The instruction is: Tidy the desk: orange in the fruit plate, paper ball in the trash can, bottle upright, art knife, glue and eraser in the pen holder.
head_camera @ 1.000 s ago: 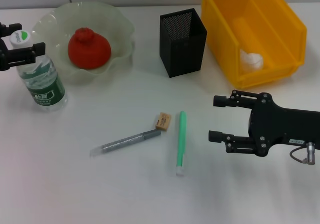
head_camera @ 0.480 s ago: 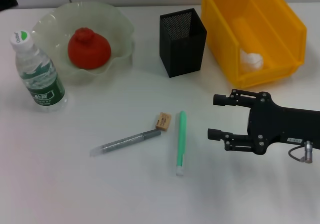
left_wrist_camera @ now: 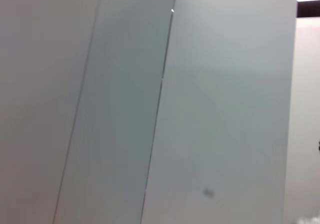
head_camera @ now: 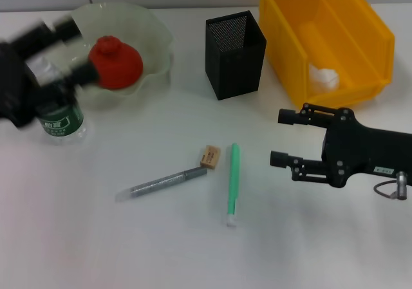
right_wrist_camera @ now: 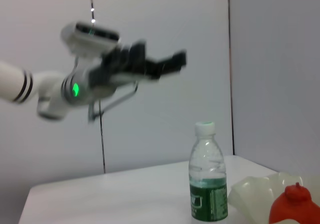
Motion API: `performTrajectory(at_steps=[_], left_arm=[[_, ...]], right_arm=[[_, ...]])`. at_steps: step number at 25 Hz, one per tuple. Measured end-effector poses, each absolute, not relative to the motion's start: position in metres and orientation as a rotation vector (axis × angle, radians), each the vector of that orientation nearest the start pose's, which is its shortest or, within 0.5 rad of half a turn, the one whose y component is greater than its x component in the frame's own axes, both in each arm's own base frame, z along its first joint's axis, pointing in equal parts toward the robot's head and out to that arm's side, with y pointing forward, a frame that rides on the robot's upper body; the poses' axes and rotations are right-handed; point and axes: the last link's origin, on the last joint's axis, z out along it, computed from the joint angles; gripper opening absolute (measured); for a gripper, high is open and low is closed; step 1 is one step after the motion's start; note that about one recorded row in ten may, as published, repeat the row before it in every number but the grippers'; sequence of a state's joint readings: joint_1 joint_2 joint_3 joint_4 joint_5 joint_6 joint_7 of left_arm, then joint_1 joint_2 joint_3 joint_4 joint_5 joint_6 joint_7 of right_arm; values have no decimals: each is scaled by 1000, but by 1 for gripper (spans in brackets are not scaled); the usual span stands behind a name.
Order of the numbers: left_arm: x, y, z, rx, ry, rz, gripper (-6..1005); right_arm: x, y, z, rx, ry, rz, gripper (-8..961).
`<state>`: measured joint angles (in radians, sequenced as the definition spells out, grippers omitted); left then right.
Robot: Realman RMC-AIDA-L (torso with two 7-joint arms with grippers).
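The left gripper [head_camera: 67,51] has let go of the bottle [head_camera: 59,118] and is now sweeping back in a blur above it, fingers spread and holding nothing. The bottle stands upright on its own just beside the fruit plate [head_camera: 151,41], so that step looks done. The orange [head_camera: 114,62] sits in the plate and the paper ball [head_camera: 323,78] lies in the trash can [head_camera: 360,38]. The right gripper [head_camera: 278,138] hovers near the glue [head_camera: 233,181], jaws apart and empty; the art knife [head_camera: 164,182] and eraser [head_camera: 210,156] lie beside it, well short of the pen holder [head_camera: 235,54].
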<state>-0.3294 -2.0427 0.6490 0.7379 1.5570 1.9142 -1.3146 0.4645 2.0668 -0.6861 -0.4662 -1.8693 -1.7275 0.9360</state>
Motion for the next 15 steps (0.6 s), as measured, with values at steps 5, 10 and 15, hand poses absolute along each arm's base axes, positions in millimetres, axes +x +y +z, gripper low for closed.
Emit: performTrajectory(at_steps=[5,10,15], left_arm=[[-281,261,33,-2534,-368,-1175,804],[-293,250,5,-2583,-340,-1052,803],[-299,243,-4,-2606,-347,-1019,803]], right_arm=[[260,289,-7,-2741,316,1023,735],[253,297,5,-2770,414,1048,736],[245,311,19,-2810,520,1018,735]])
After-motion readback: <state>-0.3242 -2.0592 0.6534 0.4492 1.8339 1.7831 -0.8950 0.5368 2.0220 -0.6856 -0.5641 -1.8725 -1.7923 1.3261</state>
